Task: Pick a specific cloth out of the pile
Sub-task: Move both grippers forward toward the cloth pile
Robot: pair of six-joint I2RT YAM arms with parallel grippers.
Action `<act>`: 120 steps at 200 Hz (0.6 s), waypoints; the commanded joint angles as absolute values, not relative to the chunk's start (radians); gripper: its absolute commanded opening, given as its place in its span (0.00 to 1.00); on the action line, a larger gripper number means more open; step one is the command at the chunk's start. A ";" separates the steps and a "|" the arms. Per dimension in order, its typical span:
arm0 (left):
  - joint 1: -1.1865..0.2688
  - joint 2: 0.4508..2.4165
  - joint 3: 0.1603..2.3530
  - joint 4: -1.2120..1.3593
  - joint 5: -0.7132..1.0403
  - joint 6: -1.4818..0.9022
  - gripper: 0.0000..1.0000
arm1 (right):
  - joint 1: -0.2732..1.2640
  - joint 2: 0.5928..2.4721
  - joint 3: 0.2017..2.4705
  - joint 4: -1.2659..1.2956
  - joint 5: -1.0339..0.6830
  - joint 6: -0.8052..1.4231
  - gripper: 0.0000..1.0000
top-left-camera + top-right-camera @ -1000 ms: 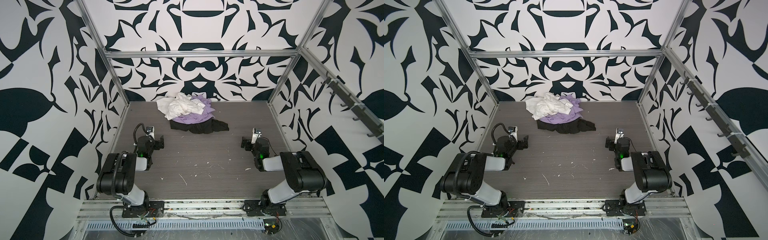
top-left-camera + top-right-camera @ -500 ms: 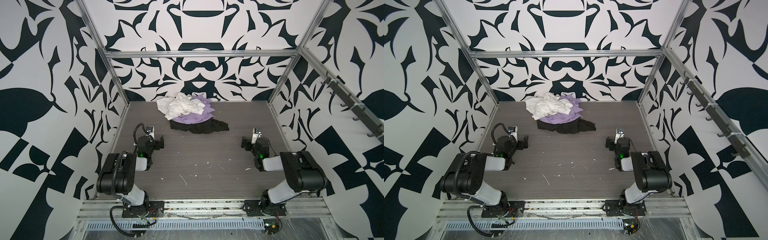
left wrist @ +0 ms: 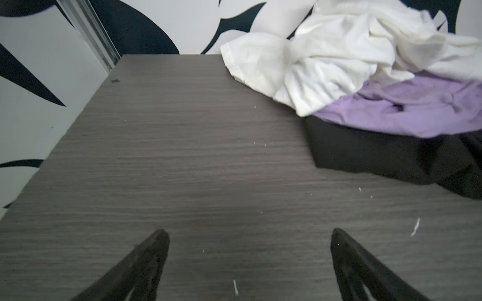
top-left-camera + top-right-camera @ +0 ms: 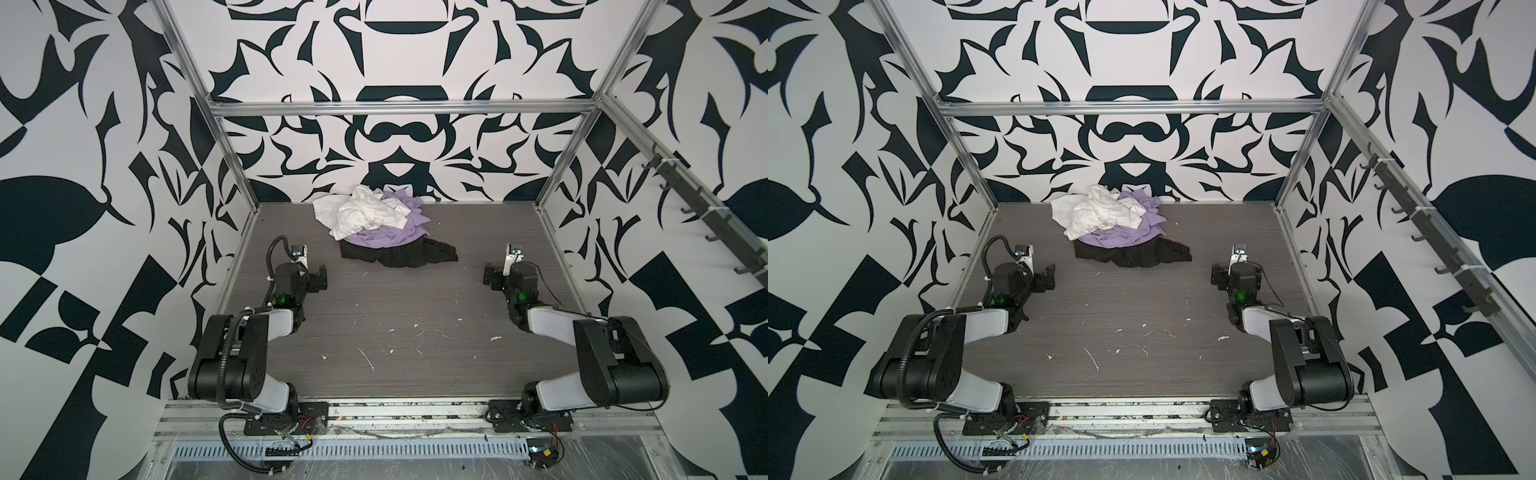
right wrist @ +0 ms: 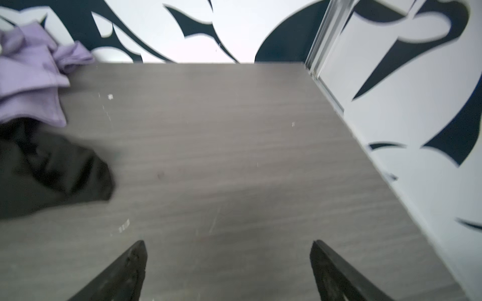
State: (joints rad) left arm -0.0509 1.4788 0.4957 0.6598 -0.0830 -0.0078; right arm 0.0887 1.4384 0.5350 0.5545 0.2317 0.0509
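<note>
Lavender cloth point(image 4: 386, 239) lies mid pile point(image 4: 380, 226) (white cloth point(image 4: 361, 212) above, black cloth point(image 4: 399, 255) below), so left gripper point(image 3: 249, 234) and right gripper point(image 5: 228, 245) hover nearby, jaws apart, empty.

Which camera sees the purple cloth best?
Left wrist view: the purple cloth is close and sharp. Both top views show it small, under the white cloth; the right wrist view shows only a blurry side.

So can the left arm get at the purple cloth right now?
Probably yes: the left gripper is open, nothing blocks the table between, and the purple cloth lies partly exposed under the white cloth, atop the black cloth.
</note>
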 commanded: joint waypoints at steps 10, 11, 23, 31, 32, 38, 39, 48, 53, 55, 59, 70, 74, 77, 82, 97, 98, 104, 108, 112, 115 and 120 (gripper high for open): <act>-0.061 1.425 0.540 0.529 -0.142 -0.019 0.99 | 0.106 1.419 0.678 0.296 0.301 0.148 0.99; -0.063 1.423 0.542 0.524 -0.144 -0.020 0.99 | 0.106 1.418 0.682 0.293 0.302 0.154 0.99; -0.073 1.410 0.584 0.455 -0.188 -0.033 0.99 | 0.106 1.425 0.717 0.260 0.282 0.207 0.97; -0.076 1.406 0.621 0.409 -0.211 -0.059 0.99 | 0.107 1.432 0.741 0.241 0.265 0.245 0.97; -0.077 1.406 0.625 0.403 -0.212 -0.062 0.99 | 0.108 1.434 0.744 0.238 0.264 0.250 0.97; -0.077 1.405 0.654 0.364 -0.211 -0.085 0.99 | 0.110 1.444 0.765 0.219 0.249 0.276 0.96; -0.077 1.404 0.659 0.357 -0.212 -0.088 0.99 | 0.110 1.444 0.768 0.216 0.247 0.280 0.97; -0.079 1.411 0.701 0.310 -0.211 -0.126 0.99 | 0.112 1.466 0.805 0.180 0.221 0.308 0.97; -0.078 1.418 0.727 0.282 -0.210 -0.145 0.99 | 0.115 1.479 0.827 0.159 0.210 0.322 0.97; -0.078 1.421 0.738 0.270 -0.208 -0.157 0.99 | 0.117 1.483 0.835 0.149 0.207 0.327 0.97; -0.079 1.430 0.758 0.244 -0.204 -0.175 0.99 | 0.120 1.493 0.851 0.131 0.204 0.336 0.97; -0.080 1.459 0.820 0.169 -0.186 -0.237 0.99 | 0.124 1.515 0.895 0.087 0.203 0.372 0.96; -0.079 1.472 0.844 0.139 -0.177 -0.257 0.99 | 0.126 1.524 0.908 0.071 0.202 0.389 0.96; -0.079 1.483 0.867 0.111 -0.164 -0.267 0.99 | 0.126 1.527 0.914 0.065 0.202 0.397 0.96; -0.079 1.500 0.904 0.065 -0.144 -0.284 0.99 | 0.127 1.536 0.928 0.051 0.165 0.415 0.95; -0.083 1.554 0.993 -0.033 -0.075 -0.323 0.99 | 0.127 1.557 0.959 0.041 0.100 0.456 0.91; -0.084 1.557 0.996 -0.037 -0.069 -0.327 0.99 | 0.126 1.559 0.959 0.042 0.096 0.460 0.90; -0.089 1.571 1.017 -0.054 -0.045 -0.337 0.99 | 0.127 1.568 0.970 0.047 0.070 0.482 0.87; -0.093 1.578 1.024 -0.055 -0.035 -0.342 0.99 | 0.126 1.576 0.974 0.051 0.049 0.495 0.85; -0.101 1.585 1.029 -0.056 -0.026 -0.351 0.99 | 0.127 1.583 0.982 0.053 0.024 0.507 0.83; -0.105 1.588 1.032 -0.055 -0.023 -0.356 0.99 | 0.126 1.590 0.987 0.057 0.007 0.518 0.83; -0.112 1.594 1.037 -0.053 -0.011 -0.364 0.99 | 0.126 1.600 0.999 0.063 -0.019 0.539 0.81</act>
State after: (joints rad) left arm -0.0860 1.5513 1.0019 0.1001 -0.1059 -0.2653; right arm 0.1207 1.5795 0.9321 0.0853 0.1219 0.4137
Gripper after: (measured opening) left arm 0.992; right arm 0.843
